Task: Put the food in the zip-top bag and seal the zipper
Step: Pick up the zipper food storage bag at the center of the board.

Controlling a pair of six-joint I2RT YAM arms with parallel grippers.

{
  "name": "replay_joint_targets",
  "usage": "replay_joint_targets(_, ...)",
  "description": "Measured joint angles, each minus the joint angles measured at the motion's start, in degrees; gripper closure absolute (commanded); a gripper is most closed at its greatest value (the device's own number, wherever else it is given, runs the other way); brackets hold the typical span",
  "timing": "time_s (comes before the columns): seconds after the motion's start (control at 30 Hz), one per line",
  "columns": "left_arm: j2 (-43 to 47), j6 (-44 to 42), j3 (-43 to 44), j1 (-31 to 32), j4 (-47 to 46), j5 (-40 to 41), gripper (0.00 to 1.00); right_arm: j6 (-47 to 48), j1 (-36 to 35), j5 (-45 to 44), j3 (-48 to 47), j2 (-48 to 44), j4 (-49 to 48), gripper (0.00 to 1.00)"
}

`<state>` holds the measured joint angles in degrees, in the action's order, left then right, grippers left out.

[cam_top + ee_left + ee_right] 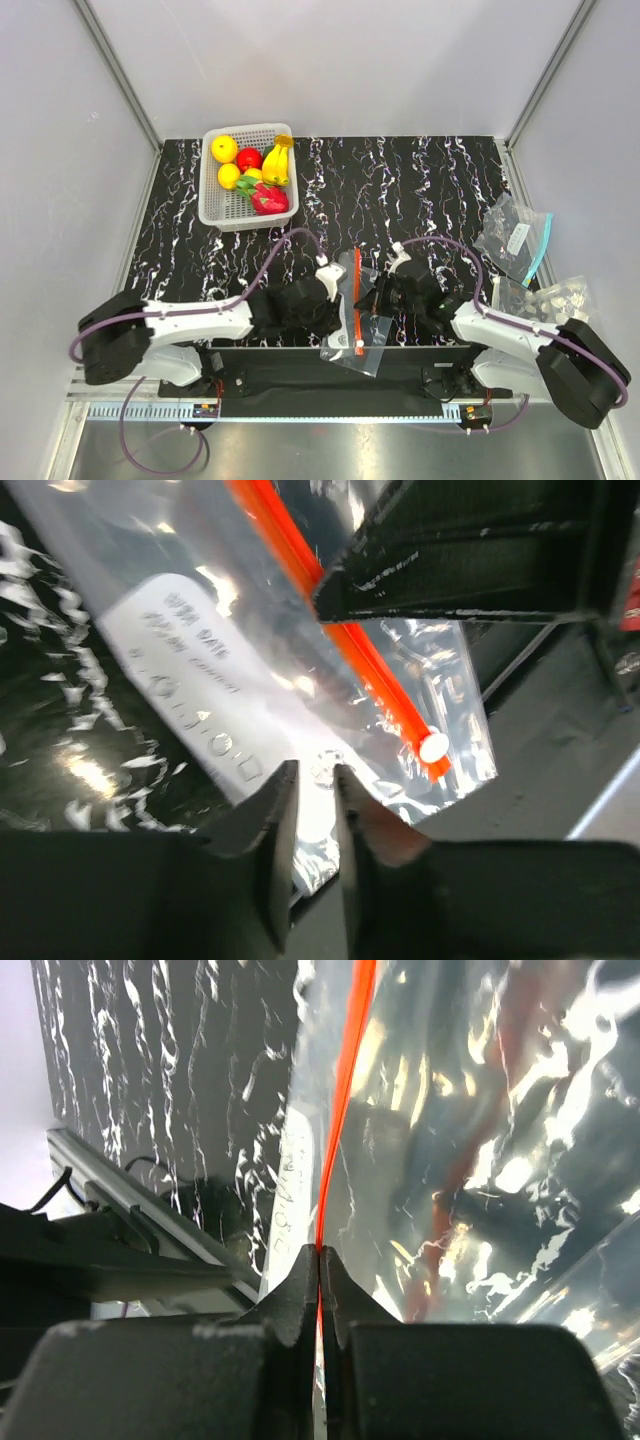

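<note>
Status: clear floppy zip-top bag point(362, 356) lies flat at the near edge of the black white-veined counter point(420, 180), between the two arms, near end hanging past the edge. Its thin red-orange zipper strip point(358, 282) runs far-to-near, white slider tab point(434, 746) at the near end. Right pincer point(320, 1260) is clenched on that strip, coming in from the right; in its wrist view the strip runs straight out from between the fingertips. Left pincer point(315, 790) sits on the other side, over the bag's near corner, jaws parted by a narrow gap. Film shows past the tips, but I can't tell if any is pinched, so I read it as released. No food in the bag yet: yellow banana bunch point(277, 163), pink-red dragon fruit with green leaves point(268, 198) and round yellow-orange fruits point(224, 148) all sit in the white mesh basket point(210, 205) at the far left, well apart from both pincers. Key geometry: the basket is far-left of the bag, so the left arm is nearer. My read is that the left fetches while the right holds the mouth by the strip.
</note>
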<state>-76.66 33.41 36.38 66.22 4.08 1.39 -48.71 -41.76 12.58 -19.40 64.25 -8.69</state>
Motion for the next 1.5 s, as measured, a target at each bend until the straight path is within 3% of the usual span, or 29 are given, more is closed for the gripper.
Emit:
replay_joint_targets(0.17,10.38,-0.17,-0.13,-3.67,4.07,0.70,0.51,4.28,-0.26,-3.08,-5.33,-4.11,8.17,1.00)
replay_joint_targets(0.37,11.89,-0.61,-0.11,-9.46,4.96,-1.09,0.36,7.48,-2.23,-5.81,-11.52,-5.66,14.62,1.00)
replay_joint_targets(0.57,10.78,-0.37,0.04,-15.76,1.81,-8.11,0.30,10.45,-7.15,-8.11,-13.53,-4.55,17.92,1.00)
replay_joint_targets(0.77,9.68,-0.39,2.12,-16.50,1.73,-11.13,0.21,12.55,-9.03,-9.62,-14.19,-2.80,19.08,1.00)
replay_joint_targets(1.13,5.57,-0.24,5.40,-16.50,0.98,-12.02,0.21,14.40,-13.49,-13.18,-18.43,0.61,20.57,1.00)
replay_joint_targets(1.27,4.15,0.11,6.38,-16.50,2.78,-9.33,0.27,14.56,-15.61,-14.08,-18.84,1.44,20.59,1.00)
replay_joint_targets(1.43,3.91,0.31,6.91,-16.46,3.67,-6.45,0.27,14.82,-17.25,-15.08,-19.43,1.44,20.48,1.00)
replay_joint_targets(1.5,3.17,0.59,7.34,-16.46,3.65,-5.88,0.35,14.88,-17.68,-15.21,-19.61,1.44,20.35,1.00)
